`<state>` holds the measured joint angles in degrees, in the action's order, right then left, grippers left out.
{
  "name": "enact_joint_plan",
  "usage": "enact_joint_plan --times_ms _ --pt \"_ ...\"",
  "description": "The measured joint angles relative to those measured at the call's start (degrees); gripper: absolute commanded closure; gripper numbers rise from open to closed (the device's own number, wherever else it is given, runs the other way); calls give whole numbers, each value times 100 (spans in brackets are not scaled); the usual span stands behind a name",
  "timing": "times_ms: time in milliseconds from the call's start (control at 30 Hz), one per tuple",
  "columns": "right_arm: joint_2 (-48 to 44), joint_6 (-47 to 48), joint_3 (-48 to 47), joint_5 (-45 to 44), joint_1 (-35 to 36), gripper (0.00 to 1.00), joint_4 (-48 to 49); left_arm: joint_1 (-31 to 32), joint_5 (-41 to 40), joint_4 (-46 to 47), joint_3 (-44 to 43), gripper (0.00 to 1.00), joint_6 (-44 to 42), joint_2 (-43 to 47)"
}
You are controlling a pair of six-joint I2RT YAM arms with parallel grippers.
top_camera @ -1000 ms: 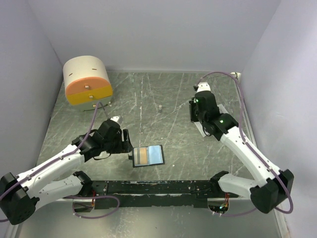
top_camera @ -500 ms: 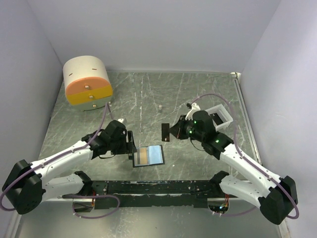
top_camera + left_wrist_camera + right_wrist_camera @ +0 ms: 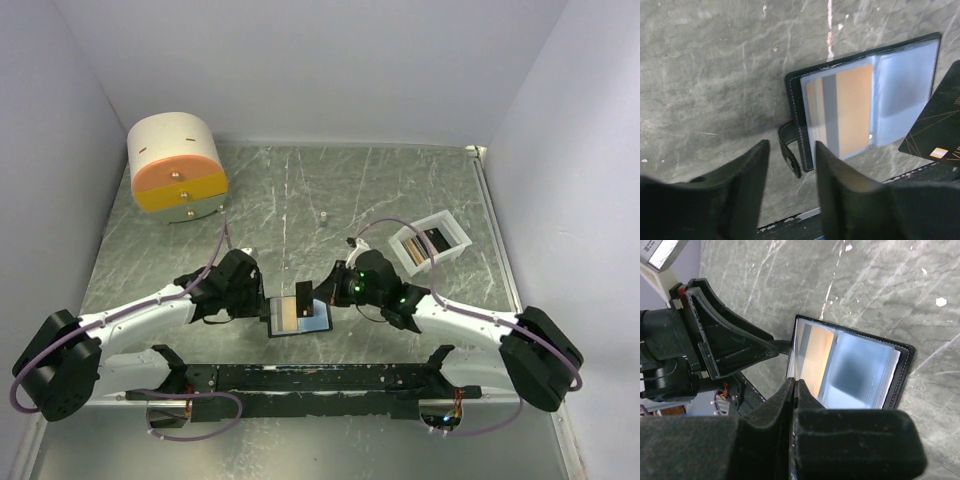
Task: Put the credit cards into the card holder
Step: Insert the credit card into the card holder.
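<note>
Now, closest to the arm bases, the card holder [image 3: 312, 320] lies open and flat on the desk [image 3: 400, 180], with its bluish pockets facing up. One gold-orange card [image 3: 852, 107] already sits in the left pocket, and the right pocket looks empty.

The left gripper [image 3: 264, 300] is at the left edge of the holder. In the left wrist view its jaws stand partly open, one on each side of the small strap tab [image 3: 789, 152], and they hold nothing that I can see. A second ago they stood wider and a little away from the holder; they have narrowed and moved in. I judge the left arm is preparing to pin or steady the holder.

The bigger change is on the right side. A second ago the right gripper [image 3: 318, 292] was far back, over the white tray. Half a second ago it carried a dark card [image 3: 303, 291] in the air. Now it has brought this card down to the holder, with the jaws closed tight on it. The card is held at a slant over the middle of the holder, and whether it already touches the pocket I cannot tell. So one more card is about to go in, and the next move needs the card edge to meet the pocket opening exactly.

Further back on the right, the white tray [image 3: 415, 225] holds the other credit cards [image 3: 428, 243]. To the left of it a small peg-like object [image 3: 325, 216] stands alone, and the round drawer box [image 3: 178, 165] is in the far left corner.
</note>
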<state>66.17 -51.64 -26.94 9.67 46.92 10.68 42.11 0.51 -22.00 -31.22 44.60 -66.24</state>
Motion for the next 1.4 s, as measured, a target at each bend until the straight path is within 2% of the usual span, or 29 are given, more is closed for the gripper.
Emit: enact_joint_plan --times_ms 167,300,1400 --pt "490 -197 153 0 74 100 542 0 7 11 133 81 11 -90" --pt "697 -247 210 -20 79 100 811 0 2 9 184 93 11 -90" --pt "1224 -278 614 -376 79 100 1558 0 -4 15 319 93 85 -72"
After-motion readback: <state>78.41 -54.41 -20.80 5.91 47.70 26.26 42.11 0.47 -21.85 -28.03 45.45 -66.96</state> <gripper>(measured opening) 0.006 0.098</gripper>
